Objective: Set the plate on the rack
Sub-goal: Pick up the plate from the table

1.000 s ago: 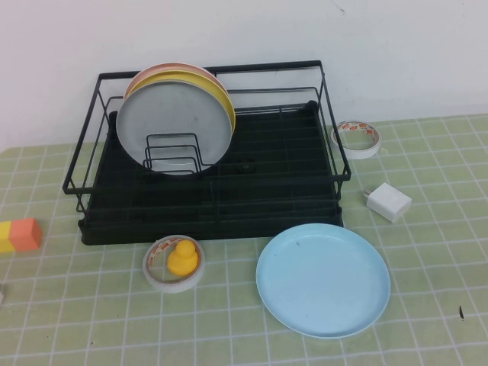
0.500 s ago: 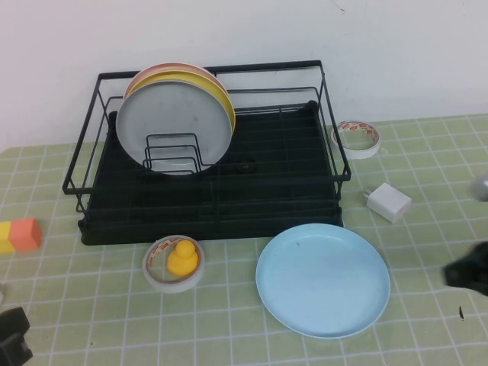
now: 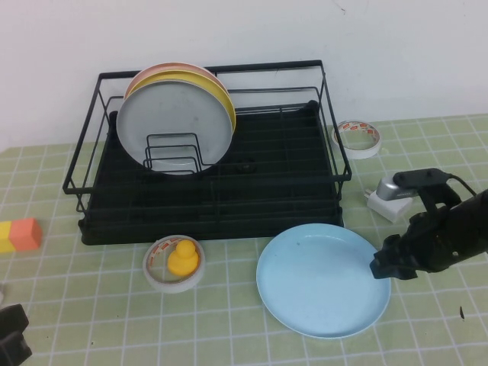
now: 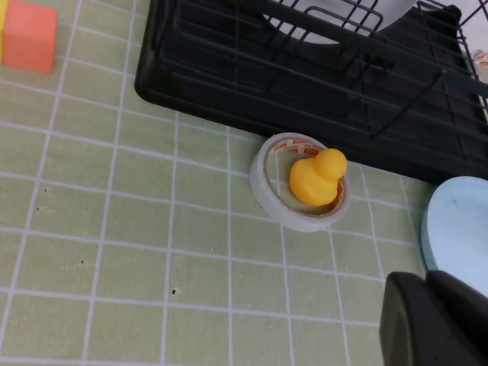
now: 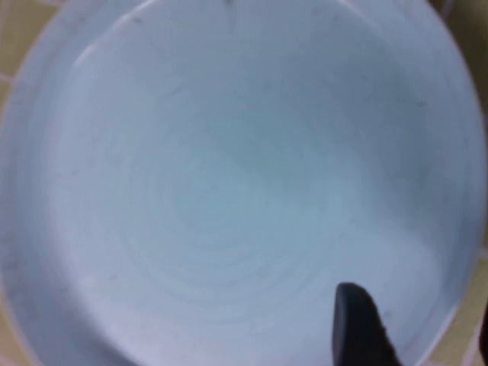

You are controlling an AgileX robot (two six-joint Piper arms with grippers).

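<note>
You were looking at a staged test bench, not a real kitchen. The table (image 3: 69,305) wore a green checked cloth and backed straight onto a bare white wall (image 3: 244,30). A black wire dish rack (image 3: 206,152) stood at the table's far edge, and oddments lay around it: tape rolls (image 3: 358,138), a rubber duck (image 3: 183,258), a white charger (image 3: 387,201) and coloured blocks (image 3: 20,235).

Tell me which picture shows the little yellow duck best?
The left wrist view: the yellow duck is big and clear there, sitting inside a tape ring. The high view shows it smaller. The right wrist view shows only the plate. The right gripper is at the plate's rim; the left gripper is at the table's near-left edge.
</note>
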